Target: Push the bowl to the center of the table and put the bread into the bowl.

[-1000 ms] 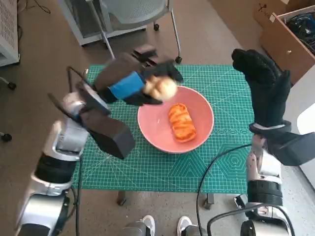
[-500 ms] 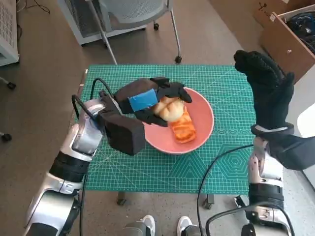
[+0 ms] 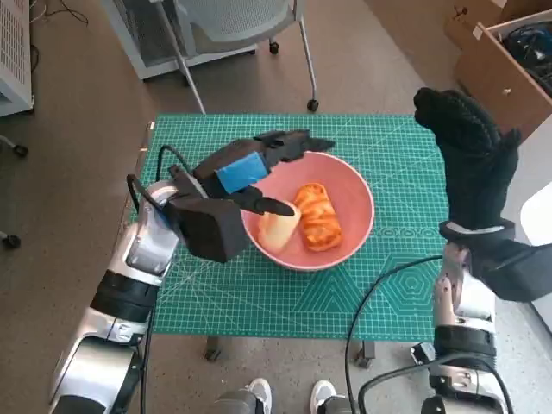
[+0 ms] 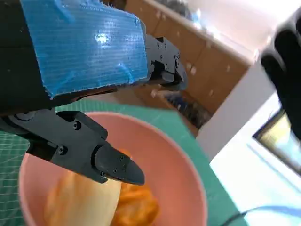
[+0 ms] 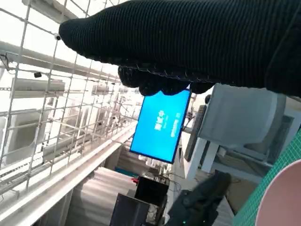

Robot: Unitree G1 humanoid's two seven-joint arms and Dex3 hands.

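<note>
Hovering over the far-left rim of the bowl [image 3: 308,211], the left hand [image 3: 250,168] has its fingers spread and holds nothing; the pale bread roll [image 3: 278,229] lies just under them on the bowl's floor, so the spread looks like a release meant to let the roll settle. In the left wrist view one black finger [image 4: 115,167] points down right above the roll [image 4: 87,202], but I cannot tell whether it touches the crust. The blue tape on the hand's back faces up and the wrist is tipped toward the bowl, a pose that suits dropping something in from the side rather than from straight above.

Beside the roll, touching it or very nearly so, lies a glazed orange pastry [image 3: 318,216], nearer the middle of the bowl. The roll rests against the bowl's left inner wall, probably because that is the side the hand reached from.

The pink bowl sits on the green cutting mat [image 3: 216,302] covering the table, roughly at its center, so the pushing part of the task appears done, and the bread looks to be in place too.

The right hand [image 3: 470,151] is raised well apart at the table's right edge, gloved fingers together and upright, holding nothing, likely parked there to keep out of the way. Its wrist view shows the glove [image 5: 188,42] against a blue screen [image 5: 162,125] and a window grid.

Past the table's far edge stand a chair's legs [image 3: 306,52]; someone's shoes [image 3: 250,397] show at the near edge.
</note>
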